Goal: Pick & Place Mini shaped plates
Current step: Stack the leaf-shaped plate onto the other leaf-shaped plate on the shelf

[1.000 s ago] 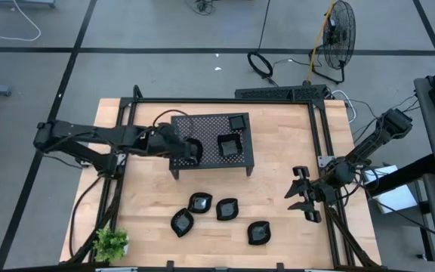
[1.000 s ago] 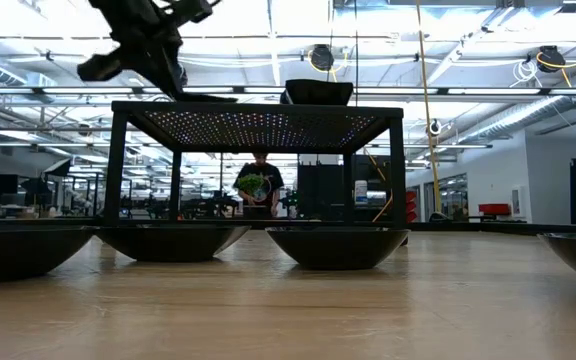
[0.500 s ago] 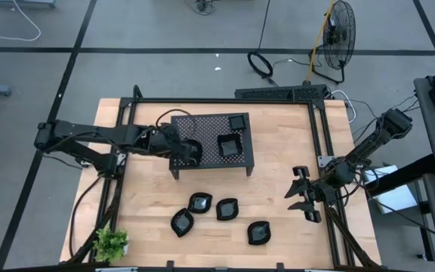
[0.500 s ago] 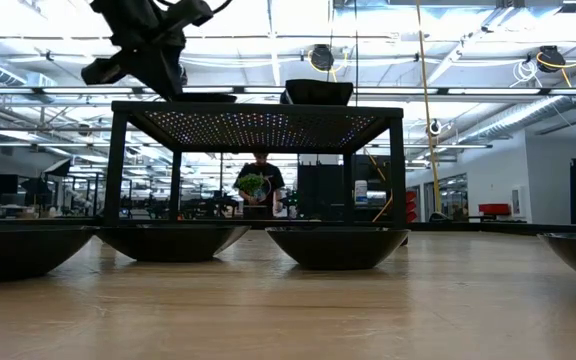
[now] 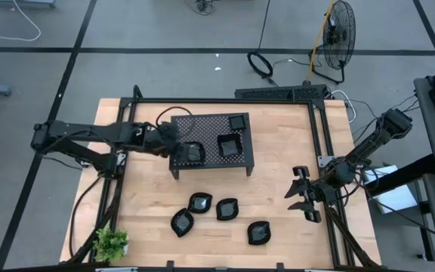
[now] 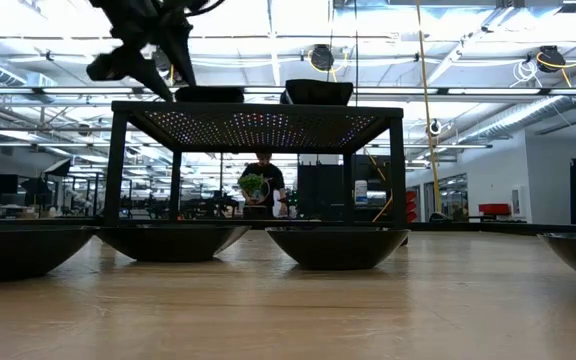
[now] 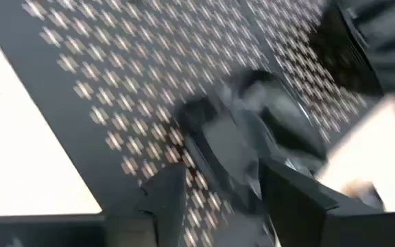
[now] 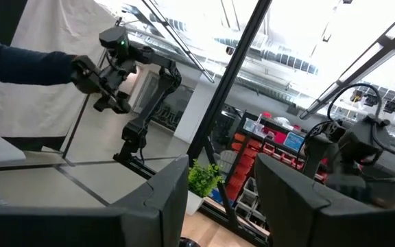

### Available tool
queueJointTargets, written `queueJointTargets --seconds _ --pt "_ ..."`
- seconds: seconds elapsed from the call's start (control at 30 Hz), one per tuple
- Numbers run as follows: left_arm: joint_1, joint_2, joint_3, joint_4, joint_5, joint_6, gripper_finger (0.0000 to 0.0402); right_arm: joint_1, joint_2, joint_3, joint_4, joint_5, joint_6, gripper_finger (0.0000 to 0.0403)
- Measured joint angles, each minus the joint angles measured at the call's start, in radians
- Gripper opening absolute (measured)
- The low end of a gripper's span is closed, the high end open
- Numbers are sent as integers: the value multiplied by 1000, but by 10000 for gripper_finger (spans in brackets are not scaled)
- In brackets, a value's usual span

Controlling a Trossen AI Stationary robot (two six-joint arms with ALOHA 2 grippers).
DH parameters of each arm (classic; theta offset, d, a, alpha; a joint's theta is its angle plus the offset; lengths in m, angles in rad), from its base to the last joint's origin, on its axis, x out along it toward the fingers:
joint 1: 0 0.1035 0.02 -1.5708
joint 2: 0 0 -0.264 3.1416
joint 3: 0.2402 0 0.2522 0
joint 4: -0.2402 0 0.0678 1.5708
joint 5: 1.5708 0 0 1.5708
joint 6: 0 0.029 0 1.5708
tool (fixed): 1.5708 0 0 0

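Note:
The black perforated rack (image 5: 206, 130) stands at the table's far middle. Three mini plates rest flat on its top: two square ones (image 5: 238, 121) (image 5: 227, 145) and a third (image 5: 192, 153) (image 7: 242, 140) at its near left corner. My left gripper (image 5: 177, 148) (image 7: 218, 206) is open at that third plate's left edge, one finger to each side; in the low view the plate (image 6: 209, 94) lies level on the rack, right of the gripper. Several more plates (image 5: 200, 202) (image 5: 258, 233) sit on the table near the front. My right gripper (image 5: 302, 198) (image 8: 221, 206) waits open at the right.
A small green plant (image 5: 112, 243) stands at the table's near left corner. A dark metal frame (image 5: 319, 143) borders the table. Bare wood lies between the rack and the front plates. Beyond the table a person (image 6: 259, 182) stands, and a sleeve (image 8: 19, 62) shows.
My left gripper has opened and let go of the plate it held over the rack's near left corner. The plate, tilted before, now lies level on the rack top. The gripper's wrist has rolled a little.

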Motion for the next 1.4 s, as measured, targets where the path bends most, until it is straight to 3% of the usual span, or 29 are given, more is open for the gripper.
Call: queueJointTargets --seconds 0.13,0.37,0.53,0.7,0.87,0.97,1.07,1.27,1.4 --pt "-52 -64 0 21 68 -15 208 0 0 0 -1 1 0 155" --pt "-297 -80 0 129 -9 -53 212 0 0 0 -3 2 0 155" --pt "-496 44 0 199 -82 -89 212 0 0 0 -3 1 0 155" --pt "-633 228 0 229 -58 -250 212 0 0 0 -3 1 1 155" --pt "-691 384 0 207 128 -586 212 0 0 0 -2 1 2 155" --pt "-709 438 0 172 201 -703 212 0 0 0 2 1 3 155" --pt "-714 459 0 123 183 -732 212 0 0 0 4 1 5 155" --pt "-713 461 0 37 47 -777 212 0 0 0 4 1 11 155" --pt "-713 461 0 18 47 -828 212 0 0 0 4 1 11 155"
